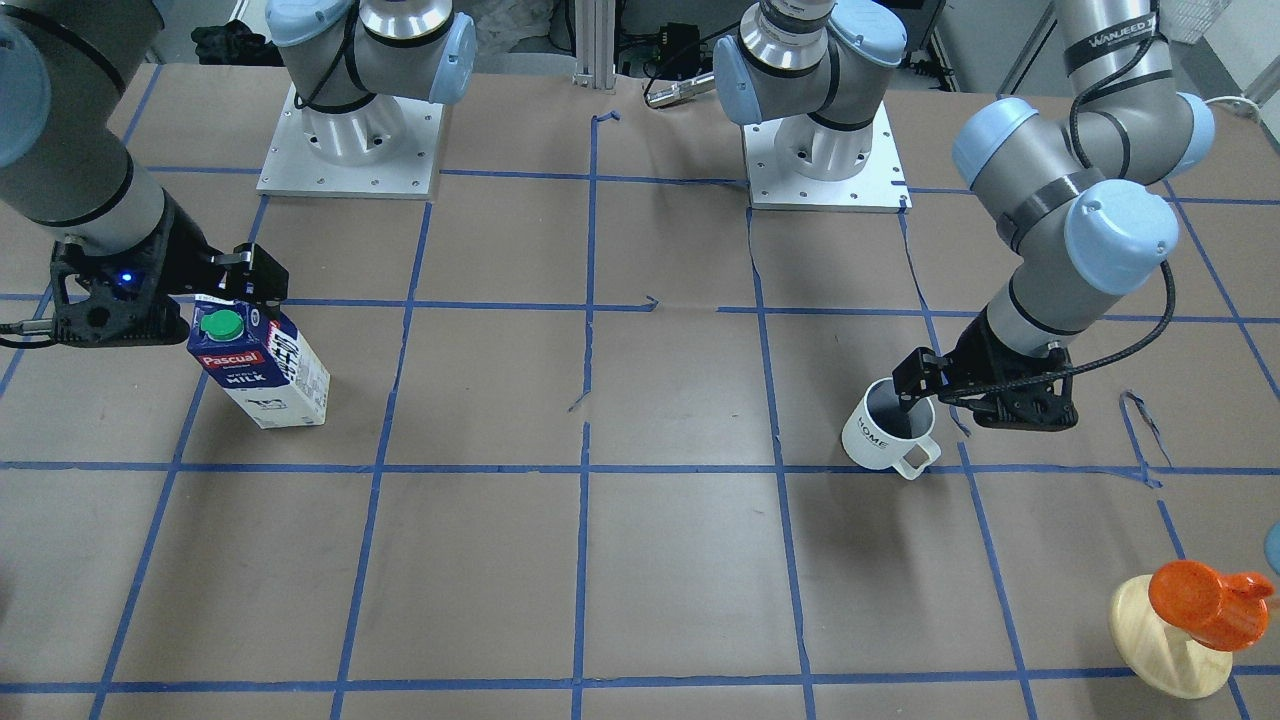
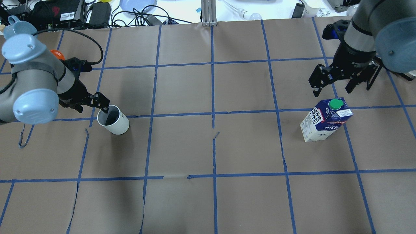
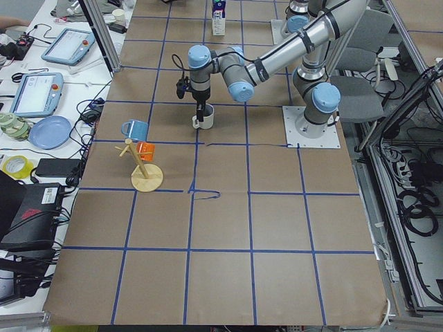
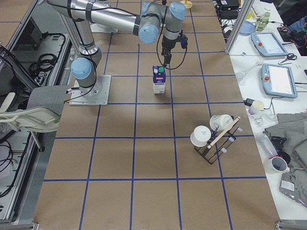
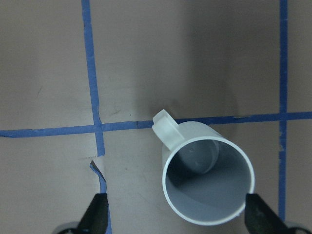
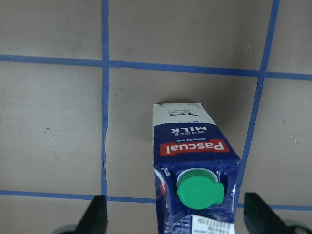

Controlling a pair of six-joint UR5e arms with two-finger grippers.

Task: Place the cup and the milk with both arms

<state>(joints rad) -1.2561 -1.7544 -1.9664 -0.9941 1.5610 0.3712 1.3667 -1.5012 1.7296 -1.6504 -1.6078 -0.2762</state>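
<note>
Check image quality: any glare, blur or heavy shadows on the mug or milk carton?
Front-facing view: even light, no glare, soft shadow by the mug. Left wrist view: mug sharp, fingertips at the bottom edge soft. Right wrist view: milk carton label readable, green cap crisp.

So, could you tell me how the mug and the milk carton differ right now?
The milk carton is tall, boxy and dark blue and white; the mug is short, round and white with a grey inside. The carton is closed by a green cap, while the mug is open-topped. Both stand upright on the table, the mug under the open left hand and the carton under the open right hand.
</note>
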